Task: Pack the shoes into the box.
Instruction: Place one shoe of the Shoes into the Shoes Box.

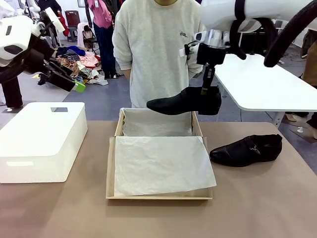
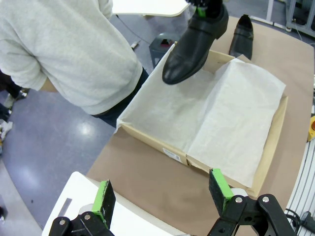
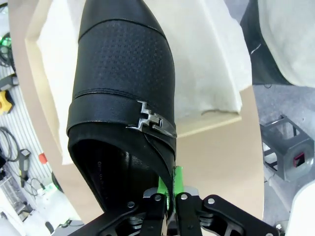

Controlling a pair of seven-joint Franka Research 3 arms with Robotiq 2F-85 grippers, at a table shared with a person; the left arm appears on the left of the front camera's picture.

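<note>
One shoe (image 1: pixel 183 101) hangs above the far side of the box (image 1: pixel 111 168), toe toward the worktop's (image 1: pixel 257 208) left edge. The right end effector (image 1: pixel 210 92) is clamped narrow on its heel rim. The other shoe (image 1: pixel 246 149) lies just beside the box, toward the right edge. The left end effector (image 2: pixel 165 189) hovers spread wide and holds nothing, over the left edge.
</note>
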